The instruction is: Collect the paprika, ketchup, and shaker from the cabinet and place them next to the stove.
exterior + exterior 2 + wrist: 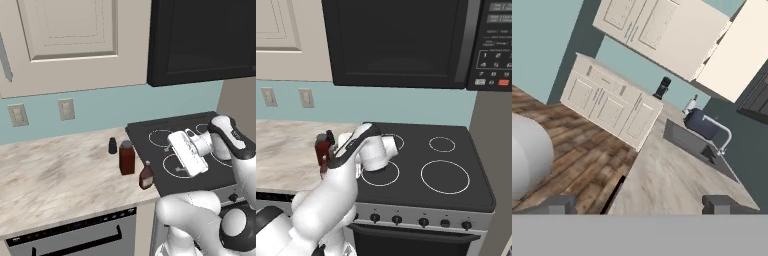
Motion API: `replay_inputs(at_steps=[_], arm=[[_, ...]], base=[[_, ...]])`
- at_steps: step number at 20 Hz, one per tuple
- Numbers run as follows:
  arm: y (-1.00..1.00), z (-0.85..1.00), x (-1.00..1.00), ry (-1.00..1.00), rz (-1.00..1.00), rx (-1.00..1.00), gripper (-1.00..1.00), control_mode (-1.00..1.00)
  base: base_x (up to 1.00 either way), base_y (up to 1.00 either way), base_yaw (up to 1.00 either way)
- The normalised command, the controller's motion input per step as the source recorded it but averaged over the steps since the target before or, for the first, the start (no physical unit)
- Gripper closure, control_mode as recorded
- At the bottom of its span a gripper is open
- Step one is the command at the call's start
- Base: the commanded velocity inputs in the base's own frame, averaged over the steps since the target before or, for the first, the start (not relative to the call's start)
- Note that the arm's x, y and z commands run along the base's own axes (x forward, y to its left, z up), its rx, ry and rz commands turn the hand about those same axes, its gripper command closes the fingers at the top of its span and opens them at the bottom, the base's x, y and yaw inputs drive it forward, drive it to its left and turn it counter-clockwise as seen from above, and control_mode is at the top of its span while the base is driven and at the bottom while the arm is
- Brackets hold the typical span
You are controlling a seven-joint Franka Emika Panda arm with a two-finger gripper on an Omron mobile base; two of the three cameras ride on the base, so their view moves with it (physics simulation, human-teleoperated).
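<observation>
Left base view: The tall straight-sided dark red-brown paprika jar (127, 157) stands upright on the pale marbled stone counter (55, 175), just left of the flat black glass stove (175, 150). The tiny black shaker (113, 145) stands at 10 o'clock of the jar, close beside it. The small narrow-necked ketchup bottle (146, 176) stands at 4 o'clock of the jar, at the stove's left edge. The white hand of the arm hangs over the stove's left burner rings, at 3 o'clock of the jar and apart from all three items. The beige panelled cabinet (70, 45) hangs above the counter with its door closed.

Right base view: The paprika jar (321, 152) shows at 9 o'clock of the arm's wrist, partly covered by the arm. The stove (446, 165) extends to 3 o'clock.

Hand view: The two-finger gripper (641, 204) is spread wide with nothing between its dark fingertips (721, 204). It faces along the counter (672, 185) toward a sink with a curved faucet (719, 134) at 3 o'clock.
</observation>
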Motion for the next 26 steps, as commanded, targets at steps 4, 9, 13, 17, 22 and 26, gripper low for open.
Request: replay_inputs(at_steps=[4, 9, 13, 17, 22, 26], arm=[[0.00, 0.32, -0.66, -0.05, -0.05, 0.01, -1.00, -1.00], [0.00, 0.35, -0.67, -0.05, -0.04, 0.00, -1.00, -1.00], [0.09, 0.48, -0.57, -0.08, -0.01, 0.00, -1.00, -1.00], [0.16, 0.58, -0.48, -0.09, 0.00, 0.00, -1.00, -1.00], [0.24, 0.51, -0.30, -0.10, 0.00, -0.04, -1.00, -1.00], [0.30, 0.37, -0.11, -0.09, 0.00, -0.08, -1.00, -1.00]], base=[[0.00, 0.00, 0.00], [0.00, 0.00, 0.00], [0.00, 0.00, 0.00], [0.00, 0.00, 0.00], [0.00, 0.00, 0.00], [0.00, 0.00, 0.00]])
